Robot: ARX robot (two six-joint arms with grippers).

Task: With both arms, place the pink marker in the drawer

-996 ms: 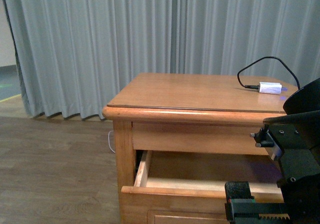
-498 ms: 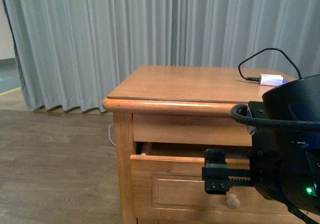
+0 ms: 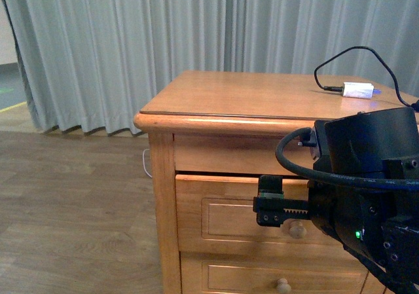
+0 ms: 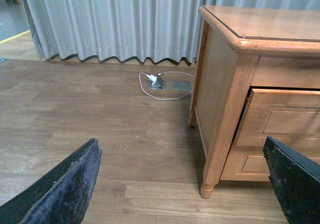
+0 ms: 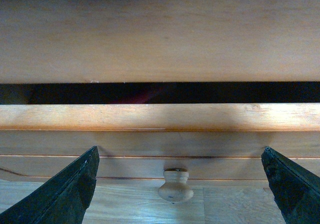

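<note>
With the drawer (image 3: 262, 205) nearly shut, its knob (image 5: 175, 186) sits centred between the splayed, empty right gripper (image 5: 180, 184) fingers. Left gripper (image 4: 182, 181) released, further off at the cabinet's corner; pink marker dimly visible through the drawer's gap.

The left gripper (image 4: 182, 184) hangs above a wooden plank floor (image 4: 90, 119), its two dark jaws spread wide apart with nothing between them; beyond it stands a light-brown wooden cabinet (image 4: 225, 84) on a turned foot; the drawer (image 4: 280, 126) in its front sits slightly ajar, a dark gap along its edge; grey curtains (image 4: 115, 19) hang behind; a white cable (image 4: 165, 87) loops beside small grey floor boxes (image 4: 170, 83) near the curtain hem.
</note>
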